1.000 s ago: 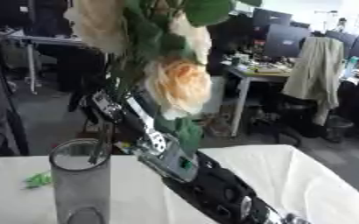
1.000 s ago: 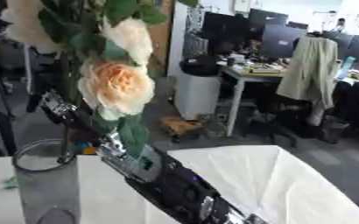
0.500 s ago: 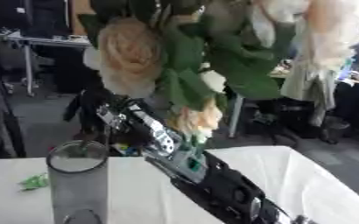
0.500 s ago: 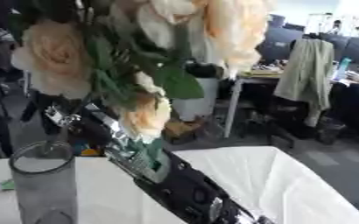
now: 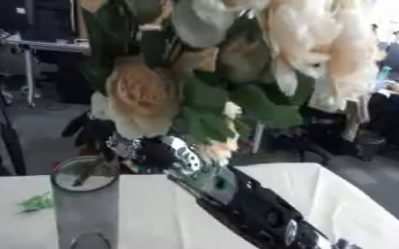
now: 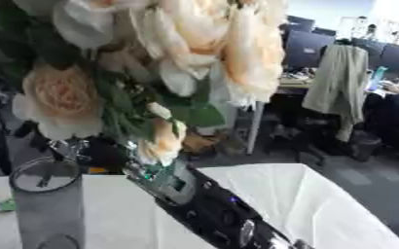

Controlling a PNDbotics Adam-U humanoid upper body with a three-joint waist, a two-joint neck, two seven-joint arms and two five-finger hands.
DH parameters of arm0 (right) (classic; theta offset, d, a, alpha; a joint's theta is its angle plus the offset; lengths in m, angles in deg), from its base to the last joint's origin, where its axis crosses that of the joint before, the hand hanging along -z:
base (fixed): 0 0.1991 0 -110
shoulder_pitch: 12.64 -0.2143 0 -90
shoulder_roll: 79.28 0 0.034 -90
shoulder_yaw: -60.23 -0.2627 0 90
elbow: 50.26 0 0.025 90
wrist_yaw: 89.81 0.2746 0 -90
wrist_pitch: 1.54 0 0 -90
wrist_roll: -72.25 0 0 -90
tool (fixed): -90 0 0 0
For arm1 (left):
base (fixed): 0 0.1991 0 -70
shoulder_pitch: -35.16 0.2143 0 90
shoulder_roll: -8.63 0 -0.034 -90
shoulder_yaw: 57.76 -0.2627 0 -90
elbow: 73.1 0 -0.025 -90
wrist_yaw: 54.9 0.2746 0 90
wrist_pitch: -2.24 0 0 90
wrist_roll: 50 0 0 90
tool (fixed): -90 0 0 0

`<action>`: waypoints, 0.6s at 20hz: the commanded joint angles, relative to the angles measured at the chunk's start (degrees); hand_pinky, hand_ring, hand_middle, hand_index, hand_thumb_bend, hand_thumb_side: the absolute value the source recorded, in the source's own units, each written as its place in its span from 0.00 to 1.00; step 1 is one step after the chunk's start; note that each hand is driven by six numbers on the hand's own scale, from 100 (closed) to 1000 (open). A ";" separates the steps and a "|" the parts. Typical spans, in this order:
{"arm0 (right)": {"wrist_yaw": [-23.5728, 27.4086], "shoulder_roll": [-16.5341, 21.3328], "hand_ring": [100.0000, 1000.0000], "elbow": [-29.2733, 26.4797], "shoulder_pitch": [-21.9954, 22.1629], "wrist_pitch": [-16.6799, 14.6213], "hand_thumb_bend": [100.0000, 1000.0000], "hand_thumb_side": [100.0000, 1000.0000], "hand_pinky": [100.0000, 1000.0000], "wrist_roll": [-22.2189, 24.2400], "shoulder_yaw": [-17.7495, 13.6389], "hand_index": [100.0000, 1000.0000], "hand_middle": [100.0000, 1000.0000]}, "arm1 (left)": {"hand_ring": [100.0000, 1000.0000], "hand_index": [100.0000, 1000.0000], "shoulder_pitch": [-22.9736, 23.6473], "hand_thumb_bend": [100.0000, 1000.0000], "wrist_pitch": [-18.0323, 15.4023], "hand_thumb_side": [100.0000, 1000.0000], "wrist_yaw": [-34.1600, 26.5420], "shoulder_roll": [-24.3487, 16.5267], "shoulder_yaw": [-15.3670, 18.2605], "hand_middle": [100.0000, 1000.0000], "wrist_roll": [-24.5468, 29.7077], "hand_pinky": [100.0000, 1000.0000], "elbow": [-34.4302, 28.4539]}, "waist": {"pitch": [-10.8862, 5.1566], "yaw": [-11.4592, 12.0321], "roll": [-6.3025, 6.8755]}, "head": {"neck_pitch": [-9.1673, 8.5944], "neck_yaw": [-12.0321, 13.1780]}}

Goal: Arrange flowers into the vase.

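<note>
Fingers of the right hand (image 5: 100,138) are mostly hidden behind the blooms, so whether they are curled round the stems or spread cannot be told; only dark shapes and silver joints show just above and behind the tall grey translucent cylindrical vase (image 5: 85,204). That hand's black forearm (image 5: 245,209), with silver fittings and a pale green panel, runs from the lower right up to the vase's rim, ending just beside it.

Filling the upper part of both views, above the vase and very close to the camera, is the bunch of cream and peach artificial roses with dark green leaves (image 6: 165,73). One peach rose (image 5: 143,99) hangs directly above the vase mouth, apart from the rim. A smaller peach bud (image 6: 162,141) sits lower, to the right of the vase and near the forearm. Inside the vase mouth a thin dark stem-like line shows against the pale opening, though what it belongs to is unclear.

The vase stands upright on the white cloth-covered table (image 6: 322,204), towards its left side. A small green scrap, perhaps a leaf (image 5: 34,202), lies on the cloth just left of the vase. Behind the vase, well beyond the table, are office desks and a beige jacket hanging on a chair (image 6: 339,82).
</note>
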 commanded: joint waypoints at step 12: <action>6.46 8.43 0.76 -2.06 2.49 2.56 0.00 0.84 0.59 13.74 -2.66 0.35 0.39 | 0.62 0.68 -0.10 0.98 0.22 0.84 0.95 -1.82 0.47 0.58 0.43 0.70 -0.19 | -1.33 -1.10 -0.05 | -0.13 0.60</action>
